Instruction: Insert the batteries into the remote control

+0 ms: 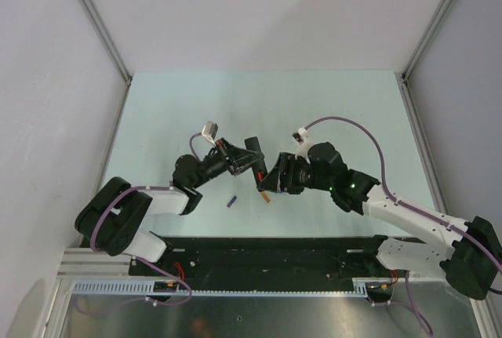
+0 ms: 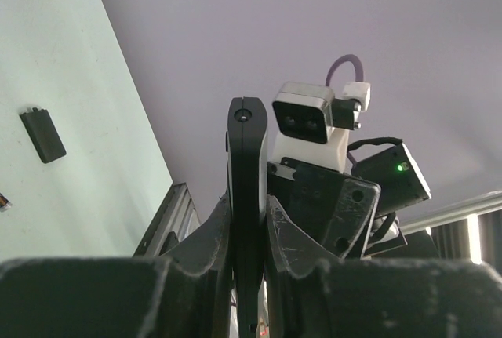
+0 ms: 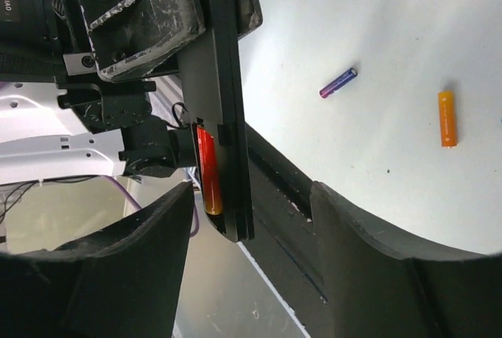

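Top view: pale green worktop (image 1: 329, 110) boxed by plain white walls (image 1: 259, 9), metal posts at far corners. Left pincer (image 1: 245, 161) pinching remote control (image 1: 254, 150) above worktop centre; right pincer (image 1: 271, 179) spread just beside. Loose battery (image 1: 265, 196) and blue cylinder (image 1: 231, 201) lie toward near edge.

Left wrist: remote control upright between fingers; dark grey piece (image 2: 43, 136) flat on worktop.

Right wrist: seated battery (image 3: 208, 169) in remote control's recess; loose battery on bare worktop.

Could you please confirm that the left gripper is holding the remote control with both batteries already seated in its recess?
Not quite: the left gripper holds the remote control, but only one battery is in its recess; the other battery lies on the table, as the right wrist view shows.
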`<state>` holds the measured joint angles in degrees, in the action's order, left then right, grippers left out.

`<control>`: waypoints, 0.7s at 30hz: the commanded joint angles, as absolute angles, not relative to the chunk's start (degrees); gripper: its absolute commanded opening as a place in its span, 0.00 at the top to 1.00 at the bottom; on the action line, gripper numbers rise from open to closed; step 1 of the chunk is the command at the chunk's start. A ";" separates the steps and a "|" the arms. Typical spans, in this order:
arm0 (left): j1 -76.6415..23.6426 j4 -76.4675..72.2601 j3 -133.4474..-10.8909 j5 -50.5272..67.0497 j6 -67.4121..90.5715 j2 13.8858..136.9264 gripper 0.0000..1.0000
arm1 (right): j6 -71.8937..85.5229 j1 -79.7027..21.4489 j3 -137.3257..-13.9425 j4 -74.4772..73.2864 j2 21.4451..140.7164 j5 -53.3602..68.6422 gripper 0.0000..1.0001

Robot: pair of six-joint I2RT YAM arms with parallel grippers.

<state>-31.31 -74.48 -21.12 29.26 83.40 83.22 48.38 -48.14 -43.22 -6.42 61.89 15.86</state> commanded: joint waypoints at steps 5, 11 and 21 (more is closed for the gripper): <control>-30.85 -90.17 -23.38 32.25 86.22 81.12 1.00 | 50.09 -46.15 -41.75 3.86 61.70 22.23 0.42; -30.94 -90.26 -23.55 32.69 86.22 81.21 1.00 | 50.89 -45.09 -41.04 5.19 60.82 22.59 0.45; -30.85 -90.62 -23.64 32.43 86.40 80.68 1.00 | 50.62 -45.09 -39.73 4.92 61.17 22.32 0.55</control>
